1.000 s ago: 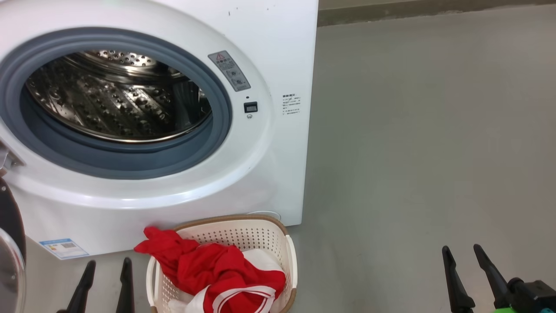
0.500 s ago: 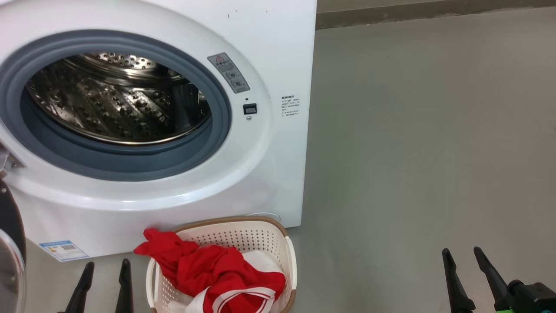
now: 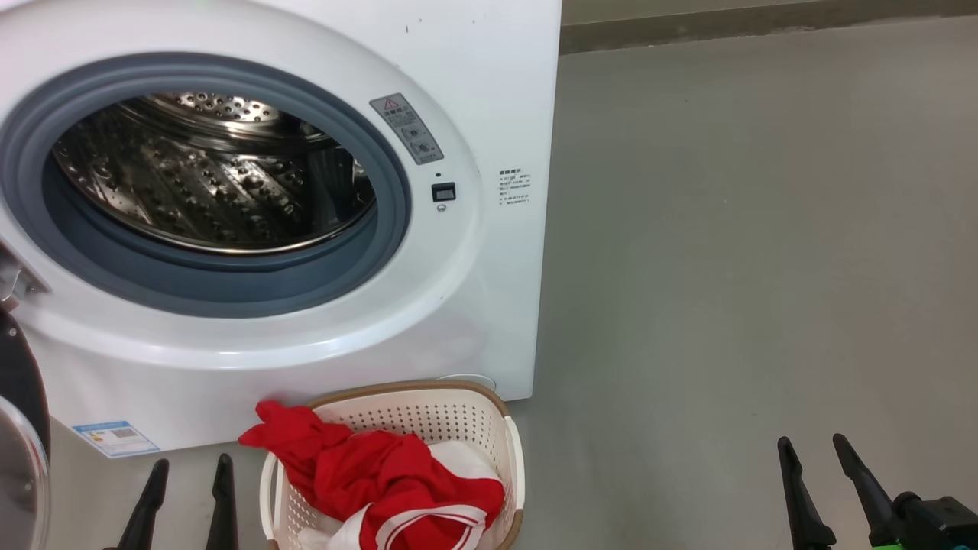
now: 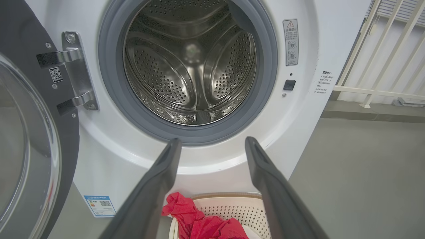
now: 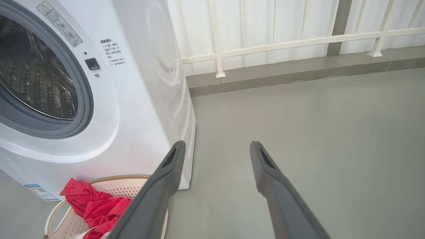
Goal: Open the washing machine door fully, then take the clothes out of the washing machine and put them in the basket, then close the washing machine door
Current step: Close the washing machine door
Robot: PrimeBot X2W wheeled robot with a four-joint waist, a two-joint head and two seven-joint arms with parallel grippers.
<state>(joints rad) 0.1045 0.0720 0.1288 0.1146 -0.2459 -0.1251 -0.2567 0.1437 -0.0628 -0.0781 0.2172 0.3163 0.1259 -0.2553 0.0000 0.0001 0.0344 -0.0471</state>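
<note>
1. door (image 4: pixel 33 132) hangs open at left of the machine (image 3: pixel 474 305); likely stiff and heavy with slick glass, so push its black rim.
2. clothes (image 3: pixel 382 473) lie in the basket (image 3: pixel 489 401), near.
3. left gripper (image 3: pixel 192 461) and right gripper (image 3: pixel 811 439) are spread, empty.

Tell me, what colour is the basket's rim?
Brown rim on the cream basket; clearest in the head view.

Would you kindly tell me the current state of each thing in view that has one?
door: open, swung aside.
washing machine: drum empty.
clothes: piled in the basket, a red fold over its rim.
basket: on the floor, holding the clothes.
left gripper: open, empty.
right gripper: open, empty.
</note>
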